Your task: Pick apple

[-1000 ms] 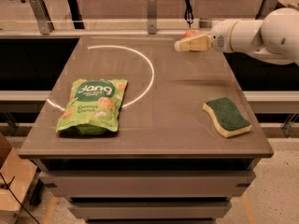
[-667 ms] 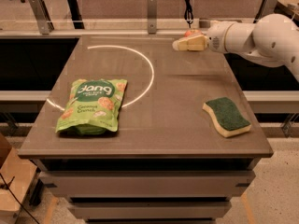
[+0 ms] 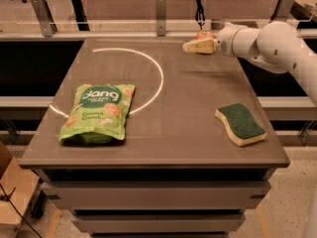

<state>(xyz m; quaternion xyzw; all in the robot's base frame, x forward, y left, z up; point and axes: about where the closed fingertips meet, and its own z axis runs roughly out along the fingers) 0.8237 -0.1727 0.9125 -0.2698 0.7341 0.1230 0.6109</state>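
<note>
The apple [image 3: 204, 34] is small and red-orange. It sits at the far right of the table, near the back edge, and is mostly hidden behind my gripper. My gripper [image 3: 194, 46] is cream-coloured, points left, and hovers low over the table right in front of the apple. The white arm [image 3: 270, 43] reaches in from the right.
A green chip bag [image 3: 99, 111] lies flat at the left front. A green sponge [image 3: 241, 123] lies at the right front. A white arc [image 3: 157, 73] is marked on the brown table [image 3: 188, 133]. A metal rail with posts [image 3: 161, 6] runs behind the back edge.
The gripper has stayed almost in place beside the apple. The arm behind it has shifted a little to the left and lower.
</note>
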